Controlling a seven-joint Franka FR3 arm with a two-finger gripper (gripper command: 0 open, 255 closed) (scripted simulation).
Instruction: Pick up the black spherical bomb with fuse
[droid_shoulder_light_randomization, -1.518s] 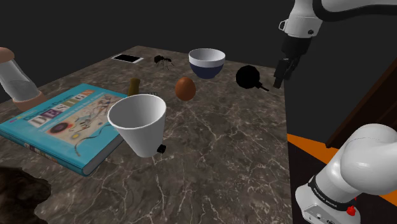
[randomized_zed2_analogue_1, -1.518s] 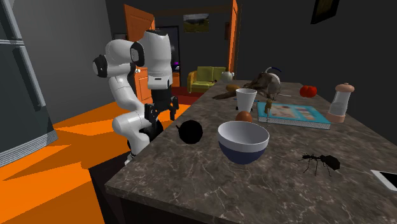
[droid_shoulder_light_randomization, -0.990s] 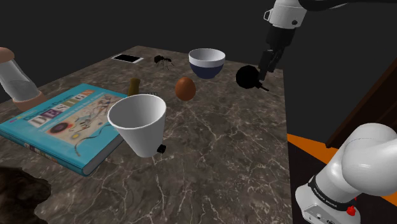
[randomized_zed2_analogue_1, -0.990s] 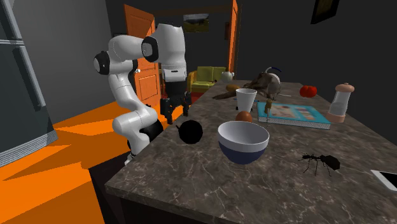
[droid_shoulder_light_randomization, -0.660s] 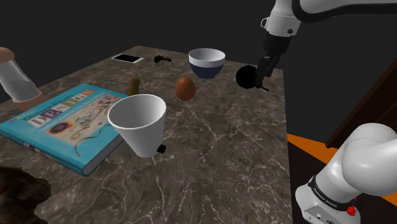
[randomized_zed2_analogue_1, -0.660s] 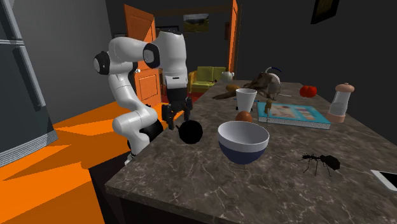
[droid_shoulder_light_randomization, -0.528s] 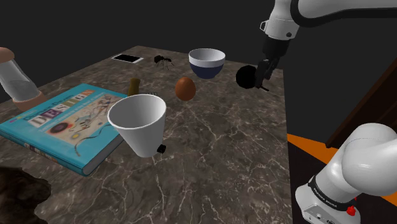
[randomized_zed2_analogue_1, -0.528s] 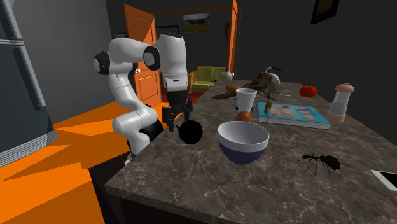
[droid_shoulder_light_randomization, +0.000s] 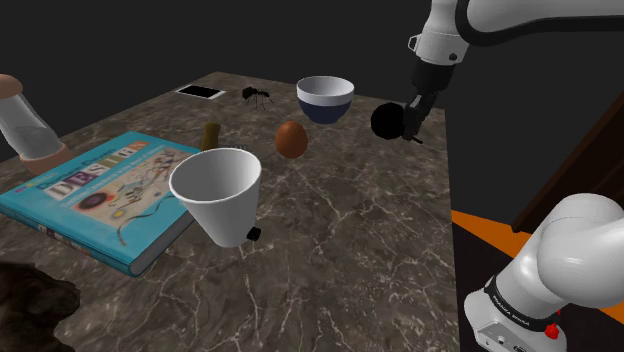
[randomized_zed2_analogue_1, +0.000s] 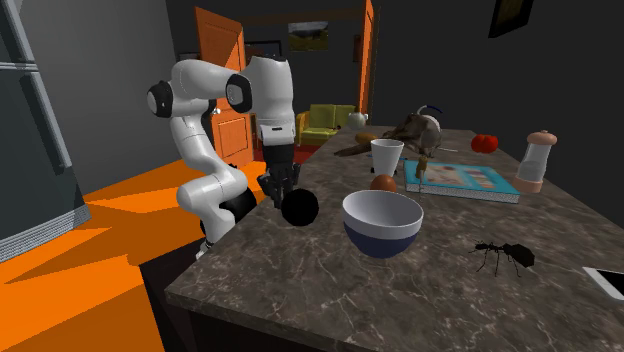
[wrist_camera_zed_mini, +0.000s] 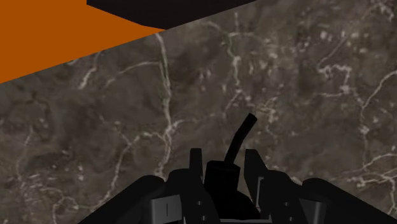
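Observation:
The black round bomb (droid_shoulder_light_randomization: 386, 121) (randomized_zed2_analogue_1: 300, 207) rests on the dark marble counter (droid_shoulder_light_randomization: 340, 230) close to its edge on the stand's side. Its thin fuse (wrist_camera_zed_mini: 238, 137) rises from a short black neck (wrist_camera_zed_mini: 221, 181). My black gripper (droid_shoulder_light_randomization: 410, 122) (randomized_zed2_analogue_1: 283, 193) (wrist_camera_zed_mini: 222, 164) has come down at the bomb's side nearest the counter edge. In the wrist view the two fingers stand on either side of the neck, not yet shut on it, with the fuse sticking out past the fingertips (wrist_camera_zed_mini: 195, 159). The bomb's body is hidden under the hand in that view.
A white and blue bowl (droid_shoulder_light_randomization: 325, 97) (randomized_zed2_analogue_1: 382, 222) stands just beyond the bomb, and a brown egg (droid_shoulder_light_randomization: 291, 139) is near it. A white cup (droid_shoulder_light_randomization: 217, 192), a book (droid_shoulder_light_randomization: 100, 195) and a black ant figure (droid_shoulder_light_randomization: 257, 95) are farther off. The orange floor (wrist_camera_zed_mini: 44, 32) lies past the counter edge.
The gripper swung in from beyond the counter edge, dropped to the bomb, and its fingers have drawn closer around the neck but not yet shut on it. The bomb has stayed in place.

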